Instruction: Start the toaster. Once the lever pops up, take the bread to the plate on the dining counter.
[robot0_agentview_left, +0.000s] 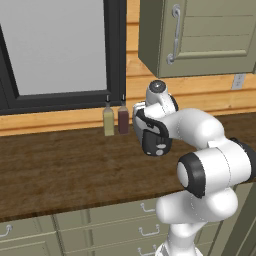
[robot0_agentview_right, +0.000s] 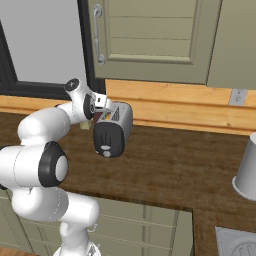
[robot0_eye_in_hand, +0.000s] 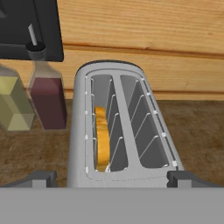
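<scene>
Above the rounded silver two-slot toaster (robot0_eye_in_hand: 120, 131), we are hovering with fingers (robot0_eye_in_hand: 43, 178) apart; descending off-line risks jamming the tan bread slice (robot0_eye_in_hand: 102, 140).

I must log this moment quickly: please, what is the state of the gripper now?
Gripper: open and holding nothing, its fingertips spread on either side of the toaster.

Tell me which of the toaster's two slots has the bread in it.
In the hand view, the left slot, the one nearer the two bottles, holds the bread; the right slot shows bare wire guides.
</scene>
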